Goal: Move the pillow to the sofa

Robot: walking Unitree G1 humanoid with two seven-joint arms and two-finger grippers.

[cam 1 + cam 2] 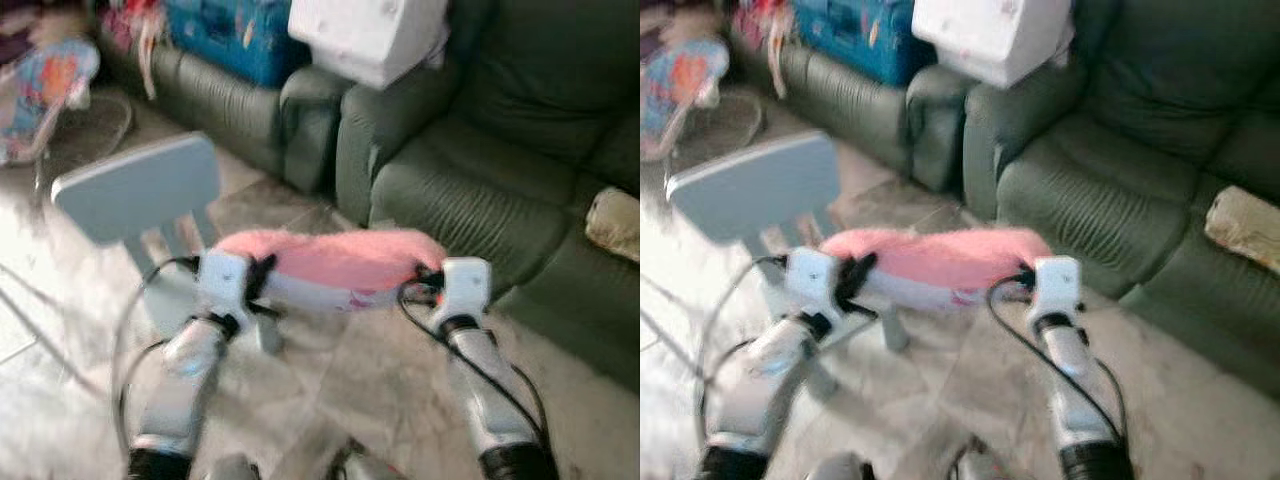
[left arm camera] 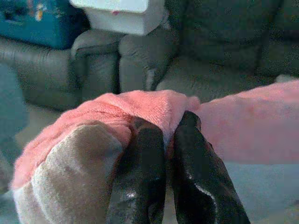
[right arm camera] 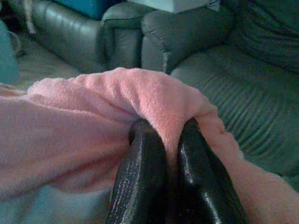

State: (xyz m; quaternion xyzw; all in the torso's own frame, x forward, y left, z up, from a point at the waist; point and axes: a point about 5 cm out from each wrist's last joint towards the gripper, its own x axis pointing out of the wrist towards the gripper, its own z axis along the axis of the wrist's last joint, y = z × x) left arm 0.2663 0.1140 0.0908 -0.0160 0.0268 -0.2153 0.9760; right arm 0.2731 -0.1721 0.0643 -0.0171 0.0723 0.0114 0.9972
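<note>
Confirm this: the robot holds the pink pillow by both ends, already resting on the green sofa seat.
Not resting. Both eye views show the pink pillow held in the air, short of the green sofa. The left gripper and right gripper do pinch its ends.

Pillow [image 1: 335,258] before sofa [image 1: 470,190]

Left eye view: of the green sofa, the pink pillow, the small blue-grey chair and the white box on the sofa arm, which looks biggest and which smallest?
1. Green sofa, largest by far.
2. Pink pillow, though it is nearer the camera, pinched at each end by the left gripper and right gripper.
3. Blue-grey chair and white box look alike; the box is cut off, so unranked.
</note>
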